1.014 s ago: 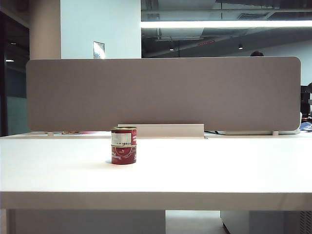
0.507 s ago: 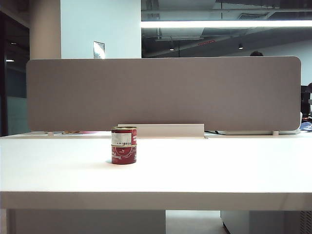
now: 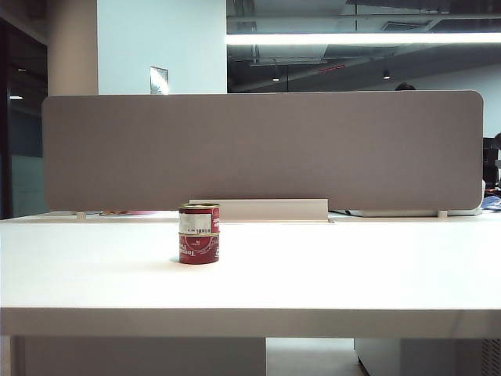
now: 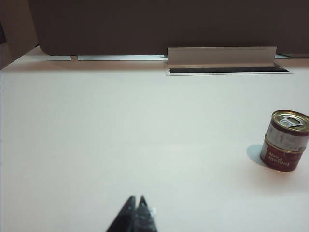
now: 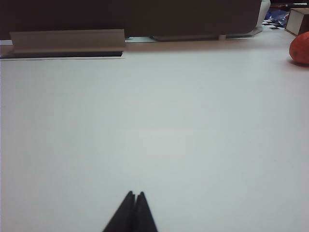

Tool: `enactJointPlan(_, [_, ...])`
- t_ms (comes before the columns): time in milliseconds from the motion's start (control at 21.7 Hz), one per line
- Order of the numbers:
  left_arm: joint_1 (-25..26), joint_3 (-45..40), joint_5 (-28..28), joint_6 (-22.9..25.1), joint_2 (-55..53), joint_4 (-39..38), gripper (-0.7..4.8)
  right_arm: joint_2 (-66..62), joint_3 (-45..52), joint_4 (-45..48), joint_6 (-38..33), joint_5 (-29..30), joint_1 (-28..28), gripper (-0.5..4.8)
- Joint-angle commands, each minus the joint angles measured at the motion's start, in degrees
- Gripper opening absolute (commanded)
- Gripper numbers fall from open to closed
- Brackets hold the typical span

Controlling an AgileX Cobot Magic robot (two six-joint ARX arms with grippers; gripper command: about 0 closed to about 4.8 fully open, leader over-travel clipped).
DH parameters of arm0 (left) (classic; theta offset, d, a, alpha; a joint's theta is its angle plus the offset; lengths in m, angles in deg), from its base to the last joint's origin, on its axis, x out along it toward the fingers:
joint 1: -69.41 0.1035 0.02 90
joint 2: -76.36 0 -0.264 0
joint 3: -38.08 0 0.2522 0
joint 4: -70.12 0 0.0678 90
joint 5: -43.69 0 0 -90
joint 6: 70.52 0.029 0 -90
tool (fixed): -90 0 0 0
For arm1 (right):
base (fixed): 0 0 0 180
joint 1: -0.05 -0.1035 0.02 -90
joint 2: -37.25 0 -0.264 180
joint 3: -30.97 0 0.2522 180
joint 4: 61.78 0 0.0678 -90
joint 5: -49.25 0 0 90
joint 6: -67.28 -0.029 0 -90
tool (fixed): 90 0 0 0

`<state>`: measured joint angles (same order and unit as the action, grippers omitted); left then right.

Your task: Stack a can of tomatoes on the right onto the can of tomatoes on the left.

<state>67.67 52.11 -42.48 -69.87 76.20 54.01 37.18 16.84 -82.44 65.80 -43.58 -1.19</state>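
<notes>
On the white worktop [image 3: 329, 274], one tomato can [image 3: 199, 218] sits stacked on the other can [image 3: 199, 247], left of centre. The left end effector [image 4: 135, 200] and the right end effector [image 5: 134, 195] both hover low, fingertips pressed together, holding nothing, well apart from the stack.

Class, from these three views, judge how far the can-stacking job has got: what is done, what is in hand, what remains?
Done: the upper tomato can sits squarely on the lower tomato can. In hand: nothing; the left tool and right tool are shut, empty, clear of the stack. Nothing visibly remains.
</notes>
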Motion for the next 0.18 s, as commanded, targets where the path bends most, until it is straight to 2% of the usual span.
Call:
enactJointPlan(46, [0.0,0.2,0.0,0.4,-0.1,0.7,-0.06,0.1,0.3,0.7,0.2,0.0,0.0,-0.05])
enactJointPlan(184, [0.0,0.2,0.0,0.4,-0.1,0.7,-0.06,0.1,0.3,0.7,0.2,0.0,0.0,-0.05])
